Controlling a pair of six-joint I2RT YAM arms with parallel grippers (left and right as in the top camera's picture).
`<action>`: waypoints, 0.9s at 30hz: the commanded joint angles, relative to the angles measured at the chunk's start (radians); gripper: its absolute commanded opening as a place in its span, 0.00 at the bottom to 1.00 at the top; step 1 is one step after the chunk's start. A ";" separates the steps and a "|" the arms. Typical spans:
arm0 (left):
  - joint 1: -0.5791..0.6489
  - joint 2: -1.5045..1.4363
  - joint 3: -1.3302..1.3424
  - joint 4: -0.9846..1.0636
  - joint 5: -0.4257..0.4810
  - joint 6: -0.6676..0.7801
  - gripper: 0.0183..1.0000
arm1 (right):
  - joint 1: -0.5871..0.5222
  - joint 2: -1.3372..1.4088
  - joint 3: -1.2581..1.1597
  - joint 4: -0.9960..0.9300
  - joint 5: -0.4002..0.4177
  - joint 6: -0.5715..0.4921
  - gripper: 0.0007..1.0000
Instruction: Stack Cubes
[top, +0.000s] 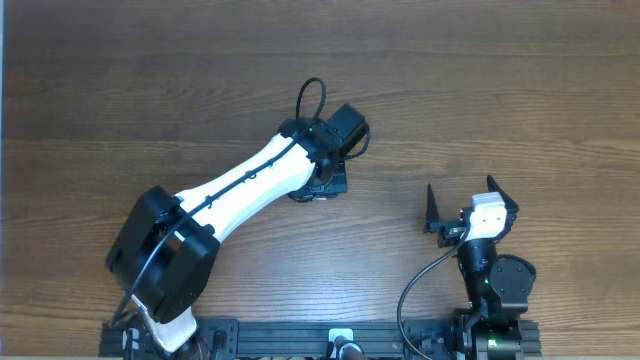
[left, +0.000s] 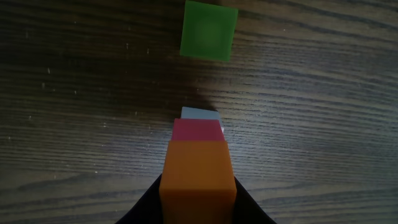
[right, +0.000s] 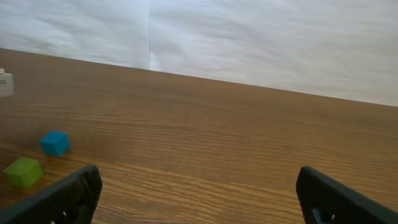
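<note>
An orange cube (left: 197, 177) sits between the fingers of my left gripper (left: 198, 202), which is shut on it. It rests over a red cube (left: 197, 130), and a pale blue-grey cube (left: 200, 113) shows just under that, so the three form a column. A green cube (left: 209, 30) lies alone on the wood beyond the column. In the top view the left gripper (top: 322, 183) points down near the table's middle and hides the cubes. My right gripper (top: 468, 205) stands open to the right. Its wrist view shows a blue cube (right: 55, 142) and a green cube (right: 23, 171) far off to one side.
The wooden table (top: 500, 90) stretches bare around both arms. A white wall (right: 261, 43) rises past the table's far edge in the right wrist view.
</note>
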 joint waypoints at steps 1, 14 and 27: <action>0.006 0.021 0.014 0.000 -0.008 0.012 0.27 | 0.005 -0.005 -0.007 -0.001 0.003 -0.004 0.99; 0.006 0.024 0.014 0.001 -0.008 0.011 0.41 | 0.005 -0.005 -0.007 -0.001 0.003 -0.004 0.99; 0.079 -0.026 0.014 0.117 -0.040 0.011 1.00 | 0.005 -0.005 -0.007 -0.001 0.003 -0.004 0.99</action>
